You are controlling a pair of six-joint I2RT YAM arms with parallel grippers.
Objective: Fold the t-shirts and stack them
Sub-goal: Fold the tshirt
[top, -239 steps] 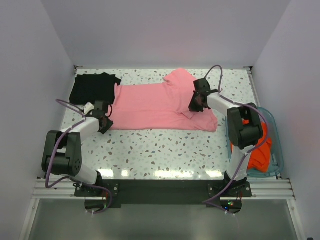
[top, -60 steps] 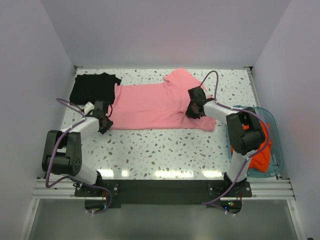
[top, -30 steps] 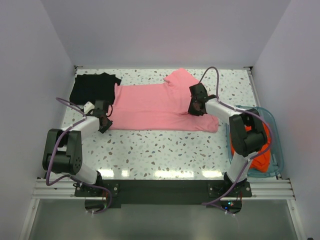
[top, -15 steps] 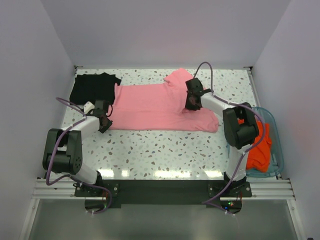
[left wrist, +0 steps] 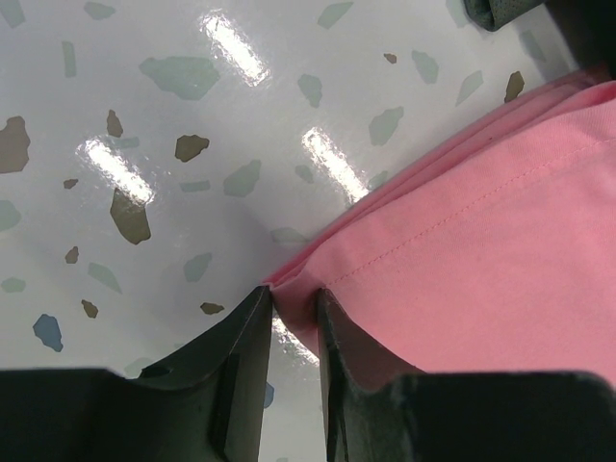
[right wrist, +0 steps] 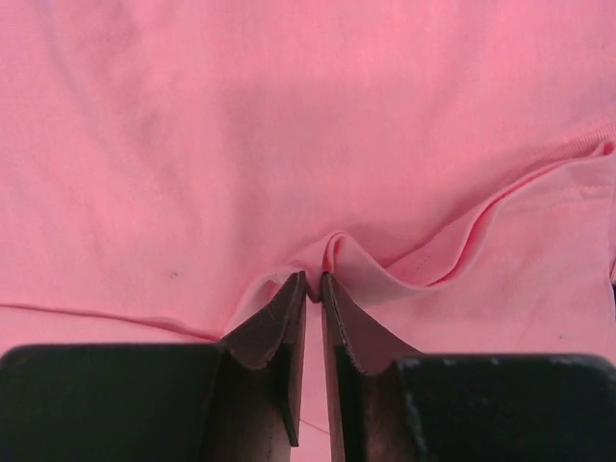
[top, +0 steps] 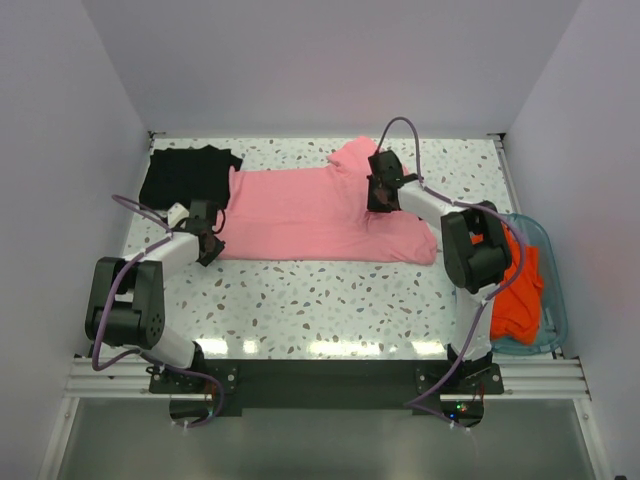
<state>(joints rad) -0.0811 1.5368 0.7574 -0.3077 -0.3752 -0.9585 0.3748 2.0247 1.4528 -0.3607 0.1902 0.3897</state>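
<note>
On the tabletop (top: pixel 330 290) the left jaws grip the near-left hem corner of the pink t-shirt (top: pixel 300 215), which lies flat with its long axis left to right, while toward its right end the right jaws pinch a raised fold beside the far sleeve.

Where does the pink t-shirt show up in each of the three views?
Top external: pink t-shirt spread flat mid-table.
Left wrist: right half; hem corner pinched by left gripper.
Right wrist: fills the frame; fold pinched by right gripper.
Shared landmark: the two pinch points, at the shirt's near-left corner and far-right part in the top view.
</note>
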